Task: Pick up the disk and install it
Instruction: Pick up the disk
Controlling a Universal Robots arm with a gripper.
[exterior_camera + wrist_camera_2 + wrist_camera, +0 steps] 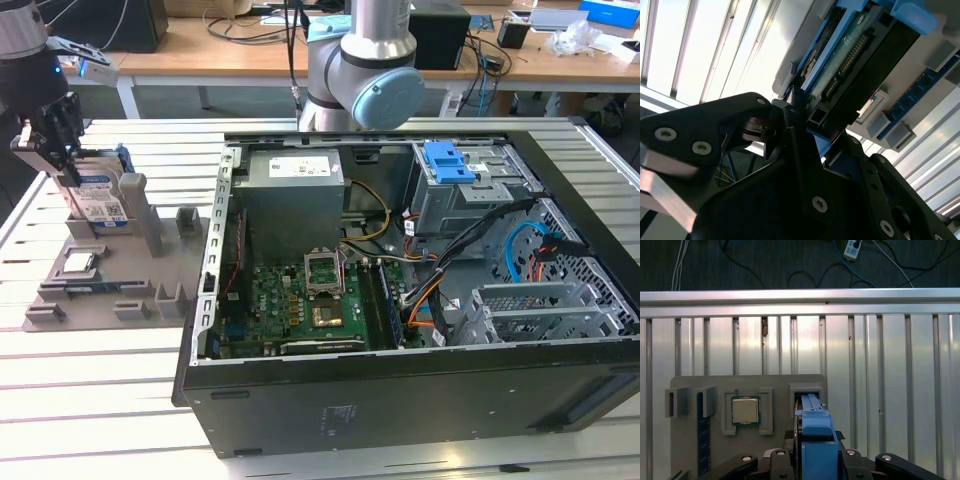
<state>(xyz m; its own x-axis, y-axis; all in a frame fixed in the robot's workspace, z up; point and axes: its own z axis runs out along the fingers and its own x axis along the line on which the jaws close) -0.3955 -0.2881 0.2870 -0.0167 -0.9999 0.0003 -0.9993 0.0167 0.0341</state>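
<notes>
- As far as I can judge from both wrist views, the fingers (795,135) are closed on the disk (860,65), one on each flat face, with its blue frame between them.
- I see the disk (815,430) standing on edge in a slot of the grey holder (685,450), not yet lifted out. It sits straight below the fingers, and its thin edge runs in line with the gap between them.
- From the exterior view, the fingers (65,165) come down on the disk (102,205) from above, so I judge the way out of the slot to be straight up.
- Just beside that slot, a square chip (745,410) lies flat in its own pocket of the holder. Low grey posts stand around it, apart from the disk.
- My holder rests on the slatted worktop (100,400), at the exterior view's left.
- Toward the exterior view's right lies the open case (400,410), its near wall just beside the holder.
- Farther in, at the case's far corner, sits a drive cage (470,195) with a blue bracket (447,160) on top. Loose cables (450,270) cross the space in front of it, and the case wall stands between disk and cage.
</notes>
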